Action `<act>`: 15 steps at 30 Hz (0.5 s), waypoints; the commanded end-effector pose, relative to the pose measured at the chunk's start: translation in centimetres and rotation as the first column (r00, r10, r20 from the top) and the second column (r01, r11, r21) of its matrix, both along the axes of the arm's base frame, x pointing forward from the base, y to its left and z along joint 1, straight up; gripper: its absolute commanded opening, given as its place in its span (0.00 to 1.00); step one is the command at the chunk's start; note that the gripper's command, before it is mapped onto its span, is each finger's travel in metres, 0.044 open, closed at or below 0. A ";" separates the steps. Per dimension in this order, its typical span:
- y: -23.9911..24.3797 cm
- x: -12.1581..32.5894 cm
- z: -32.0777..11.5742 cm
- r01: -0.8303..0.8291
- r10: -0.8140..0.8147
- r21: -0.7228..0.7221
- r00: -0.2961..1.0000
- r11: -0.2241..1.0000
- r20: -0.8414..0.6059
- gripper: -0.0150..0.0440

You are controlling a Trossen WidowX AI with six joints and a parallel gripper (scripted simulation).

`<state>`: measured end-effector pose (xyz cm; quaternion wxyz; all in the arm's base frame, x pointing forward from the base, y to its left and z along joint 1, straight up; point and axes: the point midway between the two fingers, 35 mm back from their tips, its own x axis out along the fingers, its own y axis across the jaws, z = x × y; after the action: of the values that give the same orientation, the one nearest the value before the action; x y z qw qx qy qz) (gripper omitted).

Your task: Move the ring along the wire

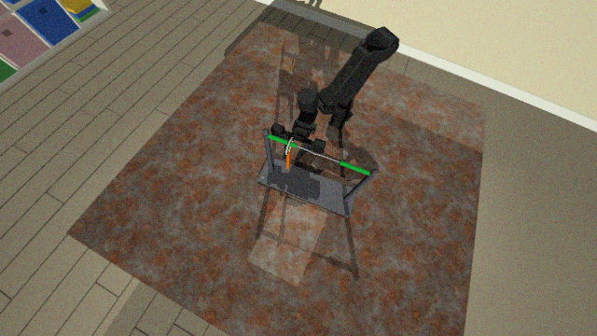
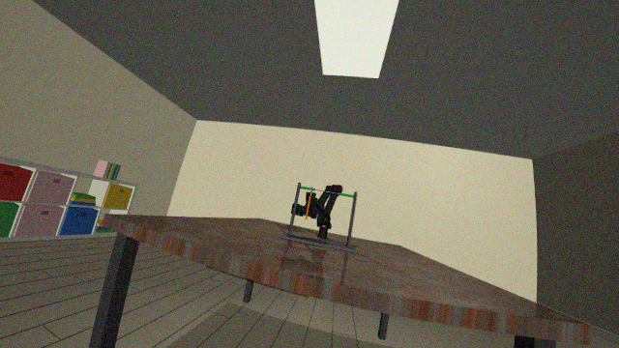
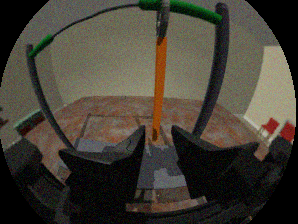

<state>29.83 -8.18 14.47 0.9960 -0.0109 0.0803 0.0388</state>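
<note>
The ring (image 1: 289,147) (image 3: 163,20) hangs on the green part (image 1: 278,139) (image 3: 192,11) beside one post (image 1: 269,151) (image 3: 219,60). In the wrist view this post is on the right. The orange handle (image 1: 288,160) (image 2: 308,207) (image 3: 159,85) hangs down from the ring. My gripper (image 3: 158,128) is partly open and empty. Its fingertips stand either side of the handle's lower end in the wrist view, with the handle seemingly just beyond them. The thin grey wire (image 1: 322,155) (image 3: 95,15) runs to the other green part (image 1: 355,168) (image 2: 347,195) (image 3: 42,45).
The other post (image 1: 359,186) (image 3: 42,100) stands at the far end of the grey base plate (image 1: 333,191). The arm (image 1: 350,77) reaches in from the side opposite the exterior view. The grey wire lies close to the gripper body in the top view.
</note>
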 end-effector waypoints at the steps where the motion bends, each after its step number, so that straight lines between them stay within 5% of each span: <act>1: 0.0 0.7 -0.2 0.004 -0.004 0.004 1.000 1.000 -0.001 0.53; 15: 0.3 2.8 -0.7 0.004 -0.004 0.005 1.000 1.000 0.002 0.53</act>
<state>32.07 -7.88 13.98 0.9961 -0.0105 0.0788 0.0388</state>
